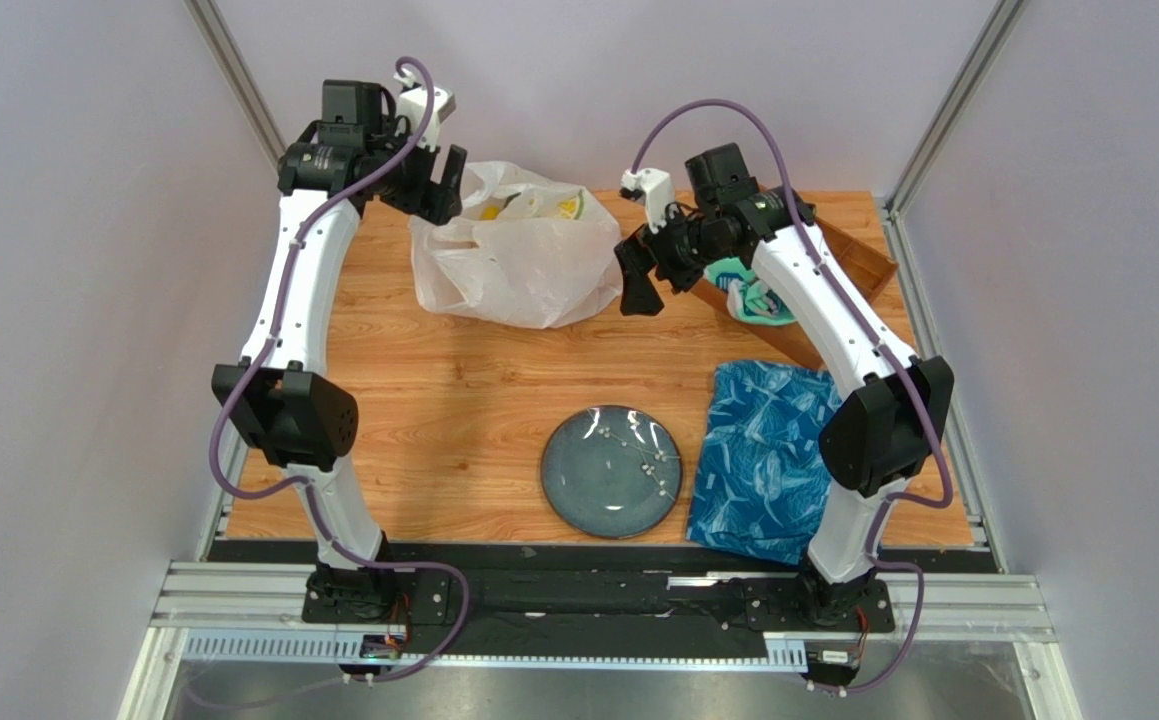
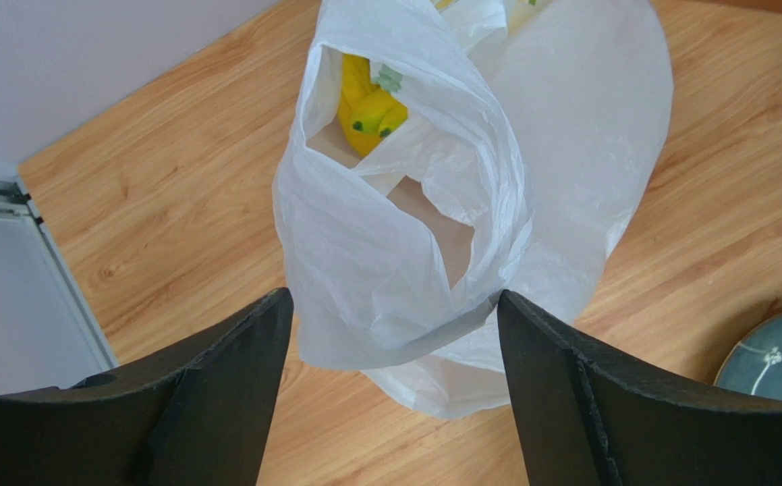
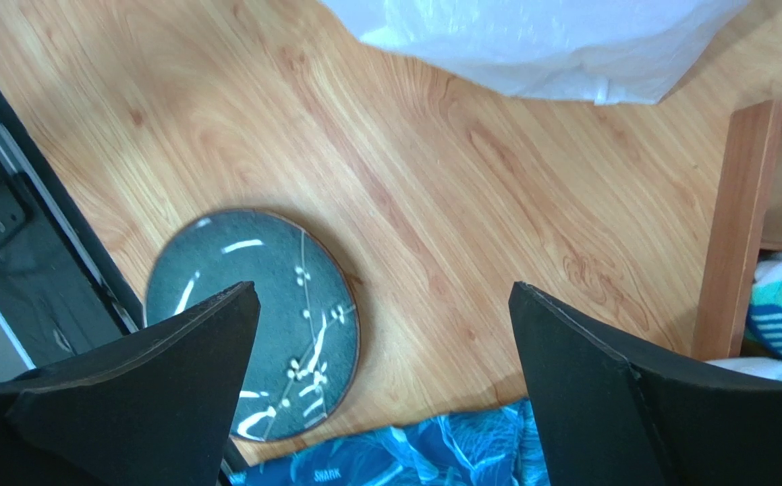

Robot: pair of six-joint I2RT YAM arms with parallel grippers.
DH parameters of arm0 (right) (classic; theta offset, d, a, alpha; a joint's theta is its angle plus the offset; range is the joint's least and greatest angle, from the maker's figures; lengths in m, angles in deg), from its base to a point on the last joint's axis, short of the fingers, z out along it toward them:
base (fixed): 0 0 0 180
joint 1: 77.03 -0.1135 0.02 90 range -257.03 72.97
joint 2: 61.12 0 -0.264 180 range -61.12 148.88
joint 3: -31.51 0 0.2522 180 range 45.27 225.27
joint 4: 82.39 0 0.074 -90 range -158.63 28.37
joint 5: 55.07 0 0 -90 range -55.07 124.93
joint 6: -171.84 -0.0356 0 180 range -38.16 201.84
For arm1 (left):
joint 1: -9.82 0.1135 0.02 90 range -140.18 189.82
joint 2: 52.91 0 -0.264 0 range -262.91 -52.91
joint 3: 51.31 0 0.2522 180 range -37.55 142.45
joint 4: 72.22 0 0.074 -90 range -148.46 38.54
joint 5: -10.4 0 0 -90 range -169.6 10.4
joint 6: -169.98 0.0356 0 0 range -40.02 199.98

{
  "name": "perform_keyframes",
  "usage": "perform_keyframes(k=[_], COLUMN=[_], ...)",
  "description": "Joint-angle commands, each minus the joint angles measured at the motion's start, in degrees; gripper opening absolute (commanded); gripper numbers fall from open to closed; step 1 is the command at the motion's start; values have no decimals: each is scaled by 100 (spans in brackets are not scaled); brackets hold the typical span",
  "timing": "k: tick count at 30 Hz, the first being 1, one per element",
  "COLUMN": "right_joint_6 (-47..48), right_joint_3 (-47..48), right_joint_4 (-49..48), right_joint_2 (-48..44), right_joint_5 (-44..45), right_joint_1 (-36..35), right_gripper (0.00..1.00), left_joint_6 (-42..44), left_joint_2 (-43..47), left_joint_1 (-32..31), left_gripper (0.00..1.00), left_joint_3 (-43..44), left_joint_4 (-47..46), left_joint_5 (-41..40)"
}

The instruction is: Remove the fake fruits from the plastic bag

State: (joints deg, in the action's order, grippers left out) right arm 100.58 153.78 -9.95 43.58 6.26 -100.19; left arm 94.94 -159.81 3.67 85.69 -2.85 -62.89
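Note:
The white plastic bag [image 1: 518,248] lies at the back middle of the table, its mouth open. In the left wrist view the bag [image 2: 567,142] fills the centre, and a yellow banana bunch [image 2: 366,101] shows inside its mouth. Other fruits are hidden in the bag. My left gripper [image 1: 440,183] is open at the bag's left handle; in its wrist view the gripper [image 2: 395,304] has a fold of the bag's rim between its spread jaws. My right gripper [image 1: 639,278] is open and empty above the table just right of the bag; it also shows in the right wrist view [image 3: 385,299].
A dark blue-grey plate [image 1: 611,470] lies at the front middle; it also shows in the right wrist view [image 3: 253,324]. A blue patterned cloth [image 1: 763,458] lies to its right. A wooden box [image 1: 841,270] with teal-and-white socks [image 1: 751,293] stands at the back right.

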Motion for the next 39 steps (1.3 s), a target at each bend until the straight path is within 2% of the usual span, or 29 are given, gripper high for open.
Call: perform_keyframes(k=[1, 4, 6, 7, 9, 10, 12, 14, 15, 16, 18, 21, 25, 29, 33, 39], right_joint_6=[-861, -802, -933, -1064, -1364, -1417, -1435, -1286, -1103, -1014, -917, -943, -662, -364, 103, 524], right_joint_3=[626, 1294, 1348, 1348, 1401, 1436, 1524, 1918, 2050, 2147, 2070, 1657, 1533, 1366, 1085, 611], right_joint_4=[-400, 38, -48, -127, -364, -470, -716, -726, -761, -813, -1163, -1795, -2035, -2211, -2430, -2615], right_joint_2=[190, 612, 656, 674, 796, 849, 1042, 1201, 1288, 1298, 1211, 1035, 1052, 1034, 1061, 1000], right_joint_5=[-455, -886, -921, -1043, -1464, -1606, -1573, -1266, -899, -669, 32, 474, 809, 633, 1948, 3400], right_joint_1=[-57, -162, -224, -224, -233, -242, -303, -548, -654, -872, -1102, -1401, -1744, -1973, -2359, -2413], right_gripper=[100, 100, 100, 100, 100, 100, 98, 93, 91, 89, 85, 85, 84, 85, 85, 85], left_joint_6=[762, 1139, 1289, 1386, 1395, 1326, 1194, 572, 204, -557, -993, -1713, -2496, -2683, -2674, -2639], left_joint_2=[160, 134, 125, 81, 37, 19, 19, 2, 10, 71, 543, 1080, 1653, 1865, 1961, 1988], left_joint_1=[-131, -158, -167, -167, -167, -167, -150, -71, 121, 219, 342, 500, 519, 519, 519, 527], left_gripper=[82, 76, 57, 42, 19, 0, 0, 0, 0, 0, 0, 0, 0, 0, 0, 0], left_joint_3=[-72, -177, -230, -230, -151, -116, -29, 260, 349, 341, -193, -844, -1627, -2049, -2181, -2278], left_joint_4=[37, 2, -24, -24, -51, -59, -112, 18, 72, 72, -208, -402, -727, -833, -842, -859], left_joint_5=[-229, -63, 25, 95, 148, 140, 148, 419, 647, 1102, 1290, 1948, 2388, 2486, 2521, 2565])
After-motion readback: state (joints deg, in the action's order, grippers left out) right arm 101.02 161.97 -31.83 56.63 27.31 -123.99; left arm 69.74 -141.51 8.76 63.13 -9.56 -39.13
